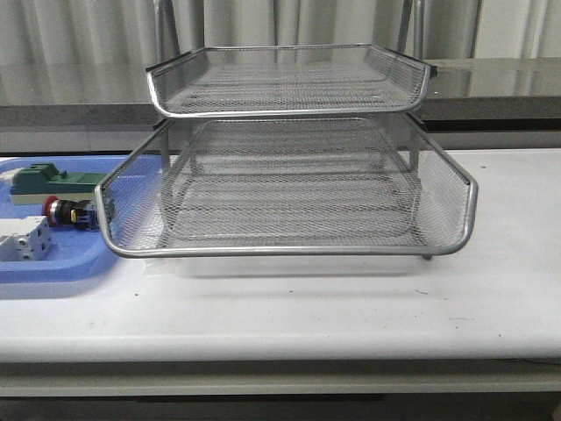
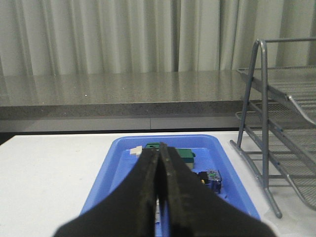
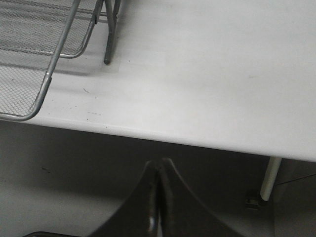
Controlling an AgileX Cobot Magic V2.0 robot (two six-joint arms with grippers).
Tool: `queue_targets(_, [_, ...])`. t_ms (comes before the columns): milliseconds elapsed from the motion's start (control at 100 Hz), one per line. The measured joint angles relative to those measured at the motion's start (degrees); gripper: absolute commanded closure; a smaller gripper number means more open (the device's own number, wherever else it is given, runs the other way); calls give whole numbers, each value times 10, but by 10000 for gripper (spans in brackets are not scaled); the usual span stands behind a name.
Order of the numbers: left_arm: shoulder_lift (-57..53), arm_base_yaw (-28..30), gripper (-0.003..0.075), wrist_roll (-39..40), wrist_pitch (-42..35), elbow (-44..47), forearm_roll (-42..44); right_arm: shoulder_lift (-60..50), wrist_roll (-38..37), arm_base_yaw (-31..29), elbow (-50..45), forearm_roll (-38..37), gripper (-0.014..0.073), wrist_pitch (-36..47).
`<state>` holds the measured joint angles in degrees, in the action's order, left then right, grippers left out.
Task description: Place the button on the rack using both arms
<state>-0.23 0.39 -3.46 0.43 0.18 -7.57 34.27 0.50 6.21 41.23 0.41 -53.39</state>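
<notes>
On the white table [image 1: 351, 307] in front of me stands the rack [image 1: 289, 175], a big silver wire stand with mesh trays one above the other. Its lowest tray sticks out toward me, and the tray above it sits further back. Thin metal legs hold it up.

Just to the left of the rack lies a flat blue tray [image 1: 53, 267]. The button [image 1: 66, 211] lies in that blue tray, on its side, close to the rack's left edge. I can see its red cap and its dark body with a bit of blue and yellow. Behind it in the tray is a green block [image 1: 44, 180], and nearer to me is a white block [image 1: 24, 239].

Neither of my arms shows in the front view.

From my left wrist I see my left gripper [image 2: 159, 153] above the near end of the blue tray. Its two black fingers are pressed tight together with nothing between them. Past the tips I see the green block and part of the button's blue and yellow end [image 2: 213, 178]. The rack's legs and tray edges rise off to one side.

From my right wrist I see my right gripper [image 3: 159, 170]. Its fingers are also pressed together and hold nothing. It hangs out past the front edge of the table, over the dark floor. One corner of the rack's low tray and one of its legs show further off on the table.
</notes>
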Motion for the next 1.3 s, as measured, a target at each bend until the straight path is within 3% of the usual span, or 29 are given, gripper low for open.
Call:
queue_targets(230, [35,0,741,0,12,-51,-98,0,0,0,0,0,662,0])
queue_targets(460, [184,0,741,0,131,-179,-130,0,0,0,0,0,662,0])
queue_targets(810, [451,0,741,0,301,-398,-57,0,0,0,0,0,662,0])
queue_targets(1110, [619,0,736,-33,388,-508,3,0,-1,0,0,0,662,0])
queue_targets(1200, [646,0,678,-43,397,-521,3,0,-1,0,0,0,662,-1])
queue_targets(1300, [659,0,504,-48,401,-524,3,0,-1,0,0,0,662,-1])
